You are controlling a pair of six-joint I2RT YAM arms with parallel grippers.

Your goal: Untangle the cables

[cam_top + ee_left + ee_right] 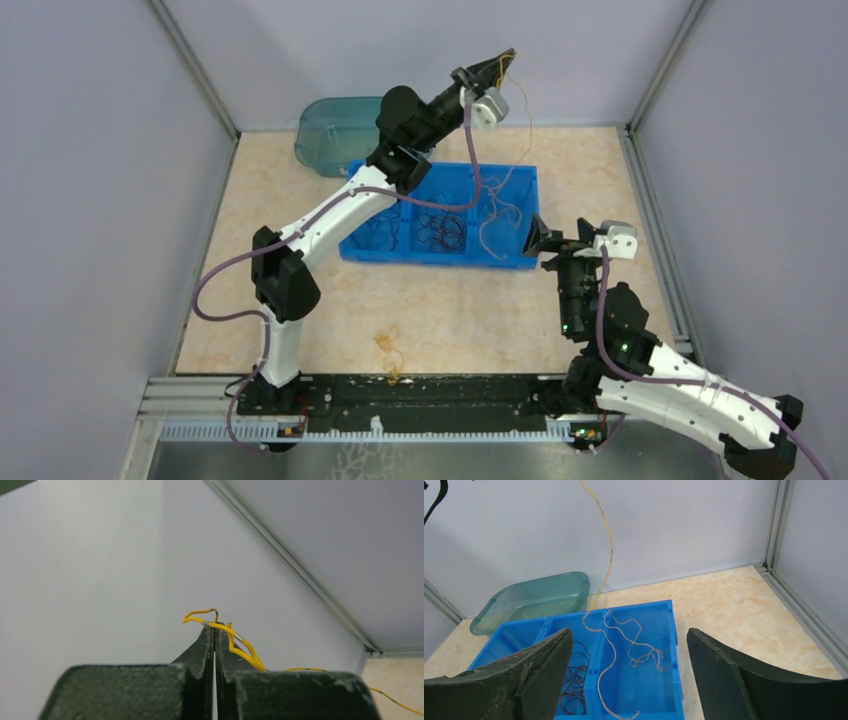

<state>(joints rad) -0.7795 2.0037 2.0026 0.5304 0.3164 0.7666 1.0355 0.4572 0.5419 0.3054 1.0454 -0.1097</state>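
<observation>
My left gripper is raised high over the back of the table, shut on a yellow cable that loops across its fingertips. The cable hangs down from there into the right compartment of a blue bin. In the right wrist view its lower end snakes over the bin floor beside another pale loop. Dark cables lie clumped in the left and middle compartments. My right gripper hovers open at the bin's right end, holding nothing.
A teal translucent basin stands behind the bin at the back left. A small yellow-orange cable clump lies on the table near the front edge. Grey walls with metal frame rails enclose the table on three sides.
</observation>
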